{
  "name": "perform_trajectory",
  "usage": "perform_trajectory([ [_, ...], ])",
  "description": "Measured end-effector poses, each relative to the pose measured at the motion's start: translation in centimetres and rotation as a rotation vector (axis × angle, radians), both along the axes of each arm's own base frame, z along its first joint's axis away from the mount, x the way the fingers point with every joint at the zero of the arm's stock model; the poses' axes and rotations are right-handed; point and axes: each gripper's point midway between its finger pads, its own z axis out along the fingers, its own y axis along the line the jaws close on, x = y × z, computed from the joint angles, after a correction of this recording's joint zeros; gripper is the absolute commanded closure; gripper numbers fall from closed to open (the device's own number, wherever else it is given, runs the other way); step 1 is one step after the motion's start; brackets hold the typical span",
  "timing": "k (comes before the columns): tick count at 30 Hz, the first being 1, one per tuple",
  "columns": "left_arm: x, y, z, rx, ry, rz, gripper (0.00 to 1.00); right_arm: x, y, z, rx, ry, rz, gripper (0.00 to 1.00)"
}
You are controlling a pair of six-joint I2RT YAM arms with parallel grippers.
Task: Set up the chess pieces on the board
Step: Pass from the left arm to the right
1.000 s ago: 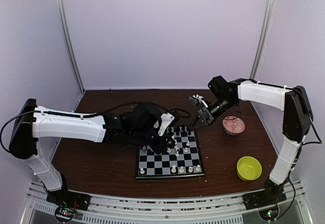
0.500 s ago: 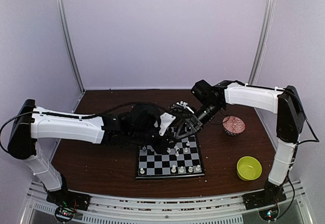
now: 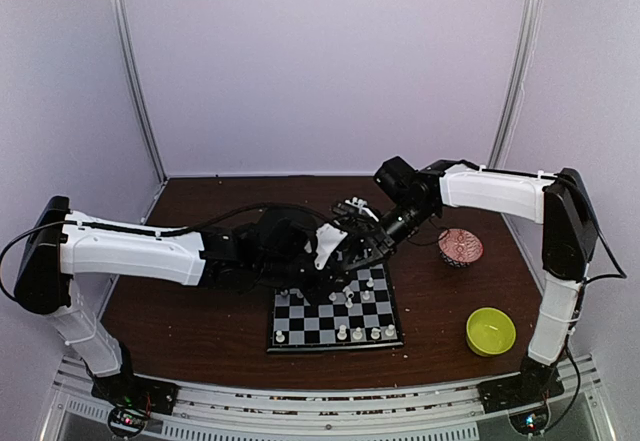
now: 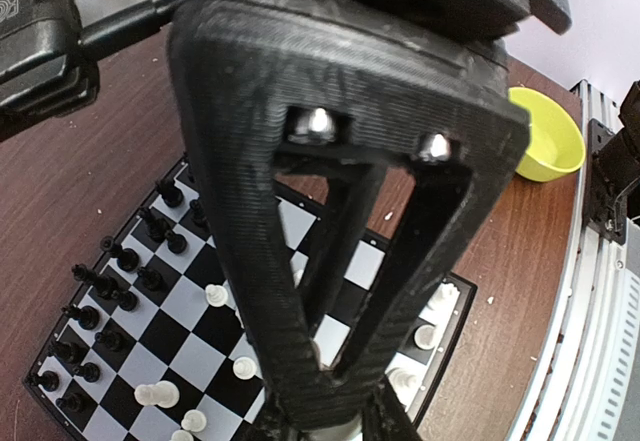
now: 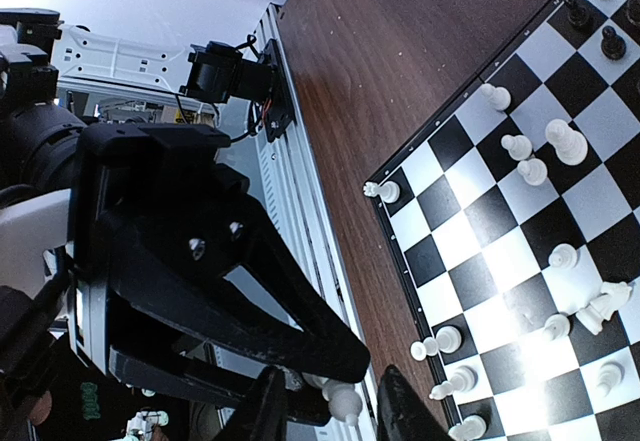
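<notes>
The board [image 3: 318, 323] lies at the table's middle, with black chess pieces [image 4: 126, 257] on its far rows and white ones [image 3: 343, 333] scattered and along the near row. My left gripper [image 3: 343, 264] hangs over the board's far half, shut on a white piece [image 5: 340, 399]. In the left wrist view its fingers [image 4: 335, 416] meet at a point, and the piece barely shows. My right gripper [image 3: 352, 253] has come up against it. In the right wrist view its open fingertips [image 5: 330, 409] stand on either side of the held piece without touching it.
A red-patterned bowl [image 3: 460, 247] stands right of the board and a yellow-green bowl [image 3: 490, 331] at the near right; the latter also shows in the left wrist view [image 4: 545, 141]. Pale crumbs lie along the table's front edge. The two arms cross over the board's far edge.
My right arm has swung left from beside the red-patterned bowl to the left gripper over the board. The left arm has hardly moved.
</notes>
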Motion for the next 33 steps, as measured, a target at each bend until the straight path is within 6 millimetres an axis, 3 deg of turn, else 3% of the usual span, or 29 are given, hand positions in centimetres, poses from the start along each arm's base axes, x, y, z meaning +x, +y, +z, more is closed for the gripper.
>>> perform_trajectory([
  [4, 0.2, 0.1, 0.2, 0.000, -0.009, 0.012, 0.87, 0.0, 0.1, 0.1, 0.008, 0.007, -0.003, 0.72],
  [12, 0.7, 0.4, 0.2, 0.007, -0.026, 0.038, 0.83, 0.0, 0.1, -0.5, 0.005, 0.010, -0.005, 0.87],
  [18, 0.9, 0.5, 0.2, 0.012, -0.033, 0.052, 0.79, 0.1, 0.1, -0.5, 0.009, -0.006, -0.003, 0.92],
  [27, 0.9, 1.1, -0.5, 0.026, -0.030, 0.065, 0.61, 0.3, -0.2, -0.1, 0.000, -0.075, -0.003, 0.95],
  [33, 0.6, 3.5, 0.5, 0.042, -0.067, 0.088, 0.52, 0.5, -0.5, 0.7, 0.004, -0.156, 0.001, 0.96],
])
